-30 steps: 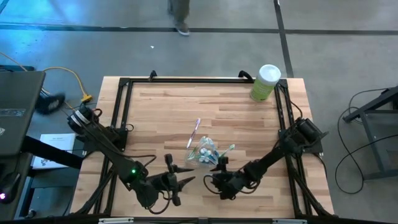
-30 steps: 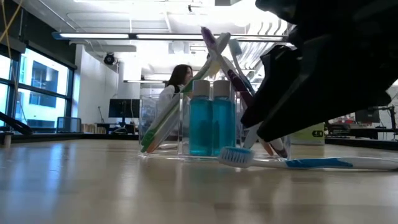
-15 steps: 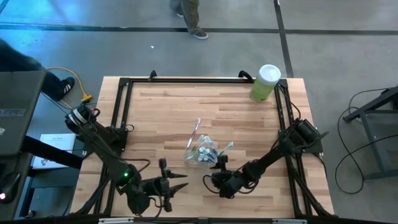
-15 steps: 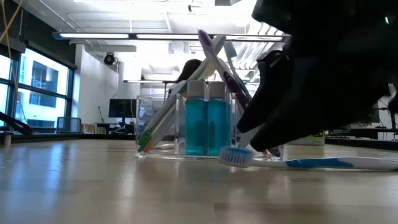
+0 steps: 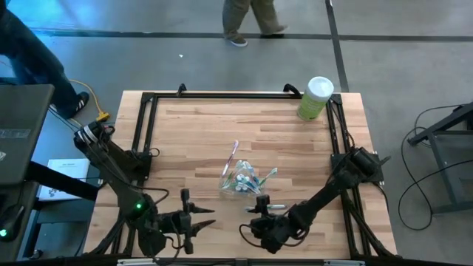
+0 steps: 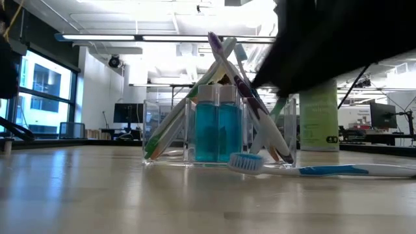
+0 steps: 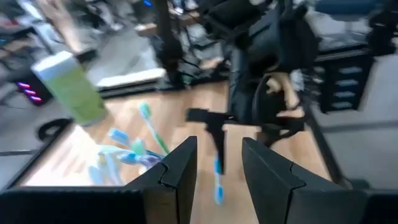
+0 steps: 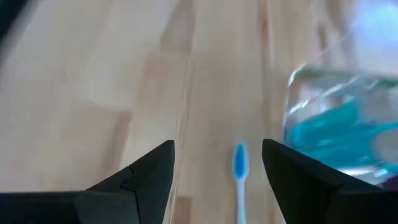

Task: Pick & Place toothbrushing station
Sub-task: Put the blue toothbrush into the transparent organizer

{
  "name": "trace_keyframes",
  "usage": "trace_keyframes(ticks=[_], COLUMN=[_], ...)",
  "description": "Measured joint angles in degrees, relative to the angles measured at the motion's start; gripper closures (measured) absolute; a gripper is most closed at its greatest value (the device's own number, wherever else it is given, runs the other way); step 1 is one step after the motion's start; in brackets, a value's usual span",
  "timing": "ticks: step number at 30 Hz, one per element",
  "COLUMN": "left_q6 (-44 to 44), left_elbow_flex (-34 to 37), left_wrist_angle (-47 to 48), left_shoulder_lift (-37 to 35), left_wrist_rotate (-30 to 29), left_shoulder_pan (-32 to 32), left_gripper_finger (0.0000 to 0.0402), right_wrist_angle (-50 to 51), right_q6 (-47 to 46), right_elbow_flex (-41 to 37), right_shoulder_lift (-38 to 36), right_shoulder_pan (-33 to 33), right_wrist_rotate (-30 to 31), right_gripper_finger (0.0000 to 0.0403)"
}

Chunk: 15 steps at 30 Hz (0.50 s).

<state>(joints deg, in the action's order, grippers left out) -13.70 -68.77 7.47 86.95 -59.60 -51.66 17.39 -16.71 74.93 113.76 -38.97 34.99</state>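
**Both arms drawn back toward the near edge**

Since the earlier frame, the left hand (image 5: pixel 194 219) and right hand (image 5: pixel 255 213) have retreated, fingers parted and empty. Clear cup (image 5: pixel 241 181) of toothbrushes stands mid-tabletop (image 5: pixel 281 133); blue toothbrush (image 6: pixel 325 170) lies beside it.

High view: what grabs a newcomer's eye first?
A clear plastic holder bristling with slim coloured toothbrushes sits mid-table, with two teal bottles inside in the low view. A blue-and-white toothbrush lies loose on the wood beside it. Both dark arms sit at the near edge, the right claw open over the loose brush, and a tall pale-green canister stands at the far right corner.
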Motion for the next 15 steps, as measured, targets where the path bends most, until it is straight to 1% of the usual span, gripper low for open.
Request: trace_keyframes(ticks=[4, 7, 9, 10, 12, 15], left_q6=[-2.7, -3.8, -3.8, -3.8, -3.8, -3.9], left_elbow_flex=[0.0, 0.0, 0.0, 0.0, 0.0, 0.0], left_wrist_angle=[2.8, 3.3, 3.4, 3.6, 4.1, 4.7], left_shoulder_lift=[-2.5, -3.7, -4.1, -4.3, -4.6, -4.6], left_wrist_rotate=[6.2, 8.6, 8.7, 8.8, 8.8, 9.0], left_shoulder_pan=[0.2, 0.5, 0.4, 0.4, 0.2, 0.0], left_gripper_finger=[0.0280, 0.0280, 0.0280, 0.0280, 0.0280, 0.0280], right_wrist_angle=[-0.3, 0.4, 0.3, 0.3, 0.9, 2.3], right_q6=[-0.7, -2.9, -3.1, -3.2, -4.2, -6.1], right_elbow_flex=[-0.1, -0.1, -0.1, -0.1, -0.1, 0.0], right_shoulder_lift=[3.6, 5.0, 5.3, 5.3, 5.4, 6.2], right_shoulder_pan=[1.0, 2.3, 3.3, 3.9, 5.4, 7.4], right_wrist_rotate=[0.2, 2.2, 2.0, 1.3, -2.5, -6.5], right_gripper_finger=[0.0168, 0.0168, 0.0168, 0.0168, 0.0168, 0.0168])
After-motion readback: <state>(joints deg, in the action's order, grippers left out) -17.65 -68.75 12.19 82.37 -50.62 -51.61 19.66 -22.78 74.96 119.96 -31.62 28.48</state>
